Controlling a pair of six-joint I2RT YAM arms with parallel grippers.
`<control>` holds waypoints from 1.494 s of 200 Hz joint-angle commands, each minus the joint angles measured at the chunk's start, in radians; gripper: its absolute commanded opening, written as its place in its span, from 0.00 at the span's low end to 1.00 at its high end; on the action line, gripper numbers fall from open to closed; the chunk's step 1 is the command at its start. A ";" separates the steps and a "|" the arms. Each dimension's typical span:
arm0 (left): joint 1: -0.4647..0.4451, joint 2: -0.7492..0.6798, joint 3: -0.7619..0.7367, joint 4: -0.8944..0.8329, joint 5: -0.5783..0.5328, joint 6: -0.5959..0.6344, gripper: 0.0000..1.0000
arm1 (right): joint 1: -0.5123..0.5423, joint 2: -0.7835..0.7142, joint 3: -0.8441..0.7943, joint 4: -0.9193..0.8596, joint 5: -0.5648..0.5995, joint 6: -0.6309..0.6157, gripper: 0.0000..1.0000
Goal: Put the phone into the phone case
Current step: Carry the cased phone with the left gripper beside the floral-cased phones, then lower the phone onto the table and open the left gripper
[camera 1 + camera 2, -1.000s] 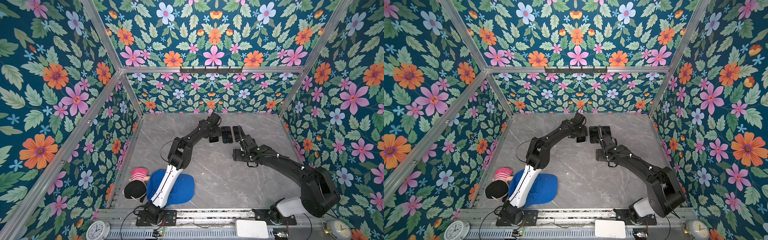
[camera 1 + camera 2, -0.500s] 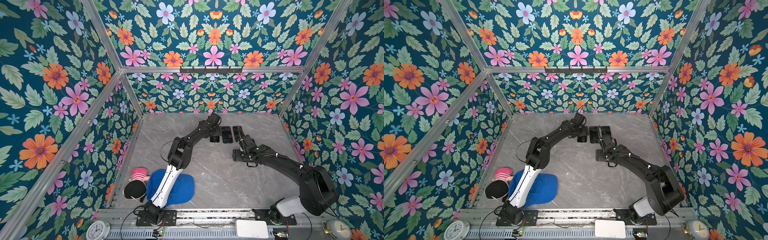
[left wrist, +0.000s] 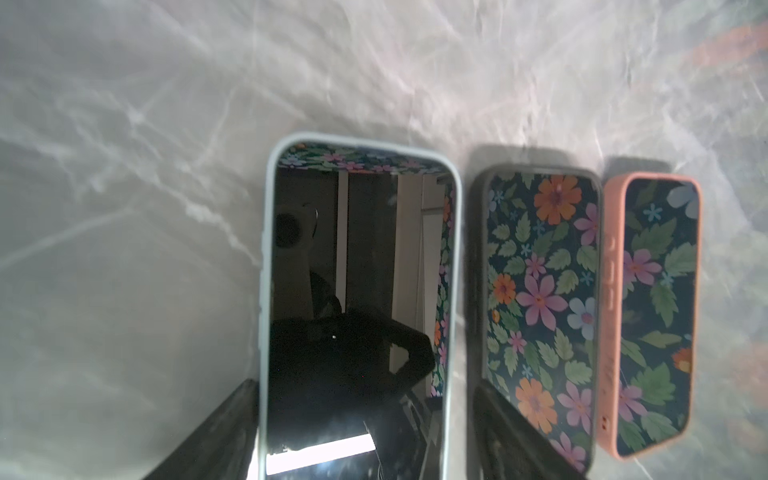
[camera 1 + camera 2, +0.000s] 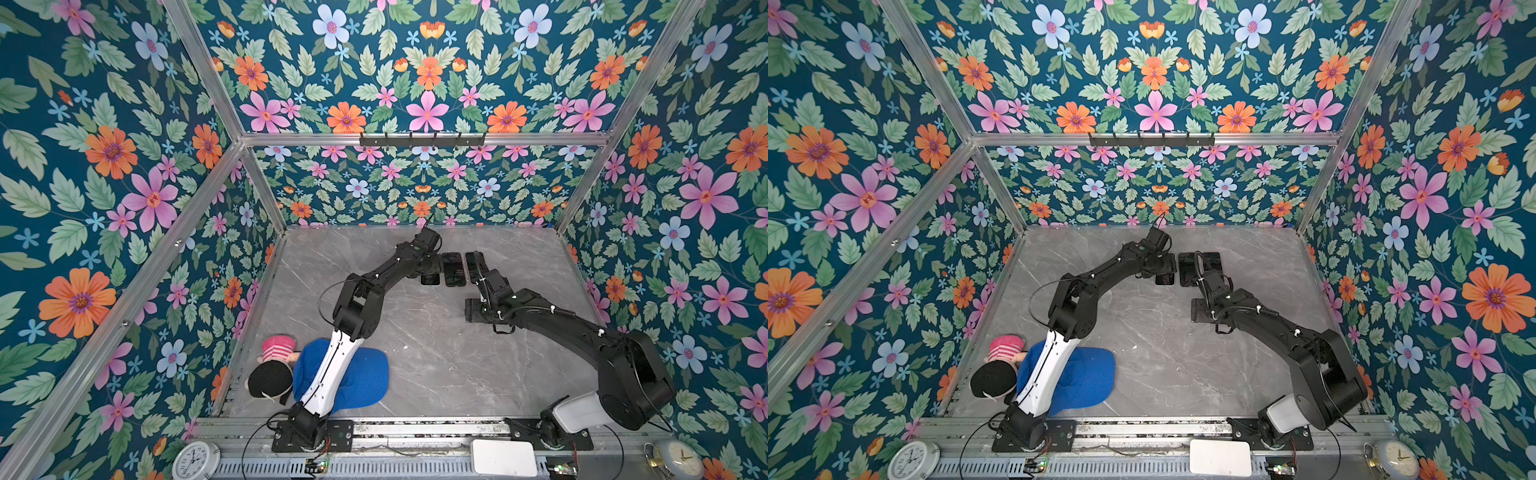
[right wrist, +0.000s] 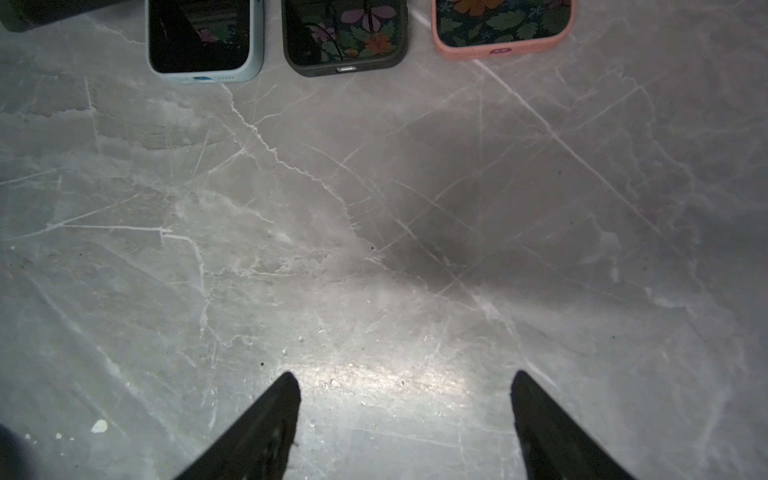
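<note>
Phone (image 3: 357, 291), glossy black slab in a pale blue rounded case (image 3: 266, 291), flat at the far middle of the veined grey marble bench (image 5: 374, 208); left end effector (image 3: 363, 383) straddles it, jaws wide; right end effector (image 5: 405, 378) wide above marble.

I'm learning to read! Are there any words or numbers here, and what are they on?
Nothing here can be read.
White clock: numbers round the face, too small to read.
Gold clock: face too small too.
Blue-cased phone, dark-cased phone, pink-cased phone: no writing shows.

Marble table (image 4: 415, 332) holds three phones (image 4: 453, 269) (cased), cap (image 4: 365, 382).
</note>
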 commanded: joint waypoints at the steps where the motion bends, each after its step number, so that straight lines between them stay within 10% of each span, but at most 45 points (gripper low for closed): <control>1: 0.000 -0.011 -0.025 -0.057 0.037 -0.024 0.82 | 0.001 0.001 0.005 -0.004 0.001 0.003 0.80; 159: -0.004 -0.112 -0.151 -0.018 0.033 -0.032 0.81 | 0.001 -0.051 -0.017 0.010 0.022 0.024 0.79; 251: -0.024 -0.415 -0.487 0.096 -0.071 0.020 0.78 | -0.008 -0.292 -0.215 0.207 0.349 -0.048 0.80; 299: -0.023 -0.516 -0.636 0.190 -0.113 0.054 0.75 | -0.010 -0.401 -0.381 0.486 0.455 -0.343 0.77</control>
